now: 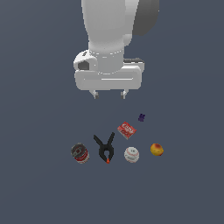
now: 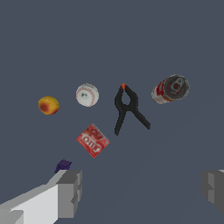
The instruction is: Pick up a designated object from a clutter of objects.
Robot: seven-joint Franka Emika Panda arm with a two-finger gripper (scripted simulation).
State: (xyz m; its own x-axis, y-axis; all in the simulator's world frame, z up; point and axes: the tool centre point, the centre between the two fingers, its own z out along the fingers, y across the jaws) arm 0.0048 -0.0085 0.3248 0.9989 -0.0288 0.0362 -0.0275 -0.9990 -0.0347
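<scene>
our gripper (image 1: 109,94) hangs above the clutter, fingers (image 2: 70,192) spread and empty. the can (image 1: 80,153) stands at the exterior view's left, beside the clamp (image 1: 105,148). our wrist view shows its grey top. plain dark tabletop (image 1: 39,192).

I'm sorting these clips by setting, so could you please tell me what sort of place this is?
Most likely a simulated test scene, not a real room: a bare, flat grey surface with no walls or furniture, and a few unrelated items on it, among them a can, a baseball and a spring clamp.
</scene>
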